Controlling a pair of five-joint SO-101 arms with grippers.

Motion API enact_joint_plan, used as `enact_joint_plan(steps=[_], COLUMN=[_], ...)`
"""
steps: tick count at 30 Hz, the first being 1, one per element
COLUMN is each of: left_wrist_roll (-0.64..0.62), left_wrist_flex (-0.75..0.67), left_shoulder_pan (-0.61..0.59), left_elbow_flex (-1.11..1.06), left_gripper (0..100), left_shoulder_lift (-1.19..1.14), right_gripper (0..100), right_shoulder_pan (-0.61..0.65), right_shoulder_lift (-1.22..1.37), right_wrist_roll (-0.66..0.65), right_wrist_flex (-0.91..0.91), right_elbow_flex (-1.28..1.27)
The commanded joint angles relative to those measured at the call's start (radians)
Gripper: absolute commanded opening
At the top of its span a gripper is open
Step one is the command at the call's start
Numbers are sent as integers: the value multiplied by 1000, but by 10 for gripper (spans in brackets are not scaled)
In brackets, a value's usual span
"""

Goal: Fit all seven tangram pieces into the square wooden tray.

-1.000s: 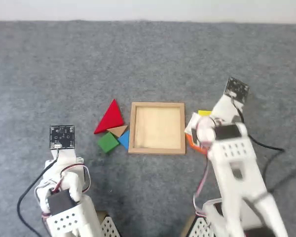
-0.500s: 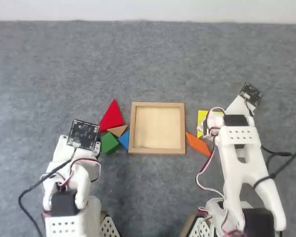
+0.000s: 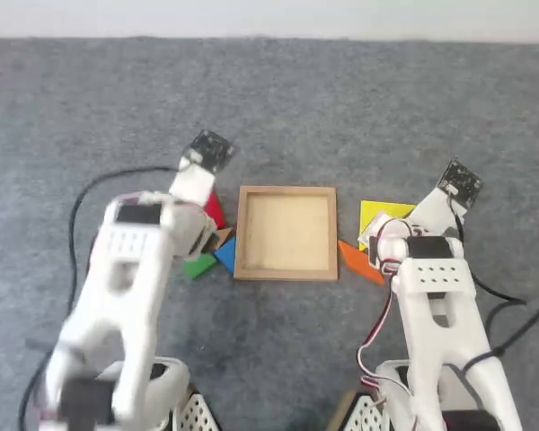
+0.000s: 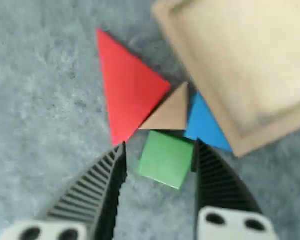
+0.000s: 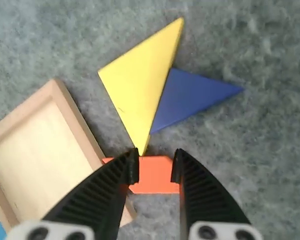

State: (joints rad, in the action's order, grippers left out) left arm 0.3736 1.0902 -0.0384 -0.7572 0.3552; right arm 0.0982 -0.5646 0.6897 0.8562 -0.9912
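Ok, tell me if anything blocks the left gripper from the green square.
Nothing visible does. The left gripper is open, and in its wrist view its fingers flank the green square. The tan triangle lies just beyond.

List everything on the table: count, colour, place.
wooden tray: 1, pale, centre, empty
red triangle: 1, red, left of tray
tan triangle: 1, tan, beside red triangle
light blue triangle: 1, blue, by tray's left edge
green square: 1, green, below left gripper
yellow triangle: 1, yellow, right of tray
dark blue triangle: 1, navy, beside yellow triangle
orange piece: 1, orange, below right gripper
grey mat: 1, grey, underneath
left gripper: 1, black, open
right gripper: 1, black, open
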Motion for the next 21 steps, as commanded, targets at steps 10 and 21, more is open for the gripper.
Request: enact_joint_plan(steps=[10,21], left_wrist_roll=[-81,-307], left_wrist_flex=[103,97], left_shoulder_pan=[-35,-37], left_elbow_flex=[383,529], left_gripper=[247,273], left_shoulder_lift=[-446,-597], right_gripper=[127,127], right_shoulder_pan=[-8,-7], right_shoulder_lift=[-47,-47], right_wrist_roll=[-112,-115], right_wrist_flex=[-54,-54], right_elbow_flex=[5,5])
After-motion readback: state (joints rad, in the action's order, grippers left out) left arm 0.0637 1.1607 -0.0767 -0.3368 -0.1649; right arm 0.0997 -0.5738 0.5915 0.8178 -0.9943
